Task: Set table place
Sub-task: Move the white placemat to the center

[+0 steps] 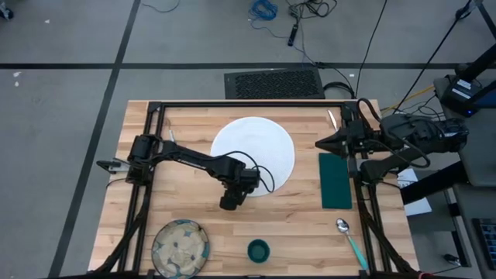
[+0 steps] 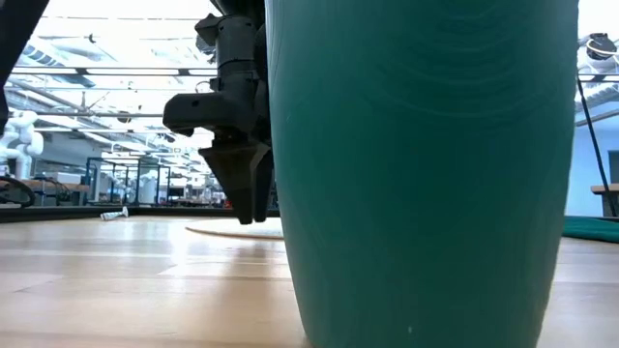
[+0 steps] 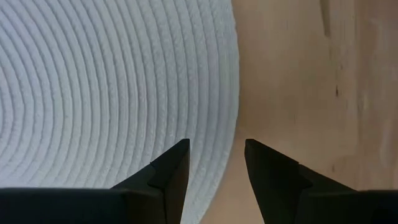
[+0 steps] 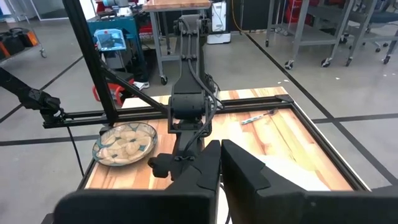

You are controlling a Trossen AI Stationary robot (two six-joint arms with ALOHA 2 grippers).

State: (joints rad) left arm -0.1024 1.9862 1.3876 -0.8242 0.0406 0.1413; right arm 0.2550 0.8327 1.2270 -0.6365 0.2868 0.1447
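White placemat (image 1: 256,143) lies under the empty left pincer (image 1: 230,203).

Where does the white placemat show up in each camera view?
High view: white placemat at table centre.
Low view: thin pale disc behind the left hand.
Left wrist view: fills the left part.
Right wrist view: only an edge.
Shared landmark: left hand.

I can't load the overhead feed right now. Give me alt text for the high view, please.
Seen from above, the left gripper hangs with its jaws open at the near edge of a white placemat in the middle of the wooden table. The right gripper waits shut by a green napkin; a speckled bowl, green cup and teal-handled spoon lie along the near edge.
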